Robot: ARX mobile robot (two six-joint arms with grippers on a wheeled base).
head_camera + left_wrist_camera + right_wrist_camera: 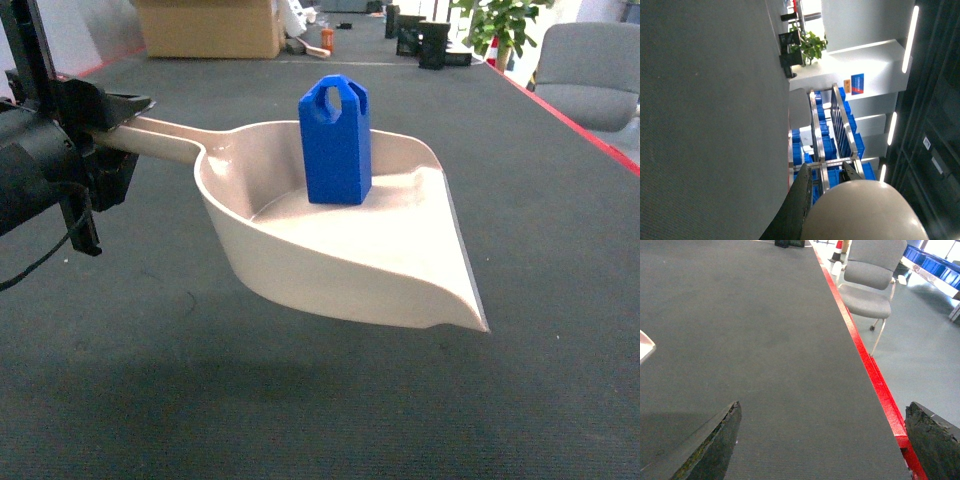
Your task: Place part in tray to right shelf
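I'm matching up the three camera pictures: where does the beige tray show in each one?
Head: the tray fills the centre, held by its handle at the left, with the blue part standing in it.
Left wrist: only its rounded end, bottom centre.
Right wrist: only a corner at the left edge.
Shared landmark: the grey chair.

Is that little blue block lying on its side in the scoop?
No, the blue block stands upright inside the beige scoop, handle loop on top.
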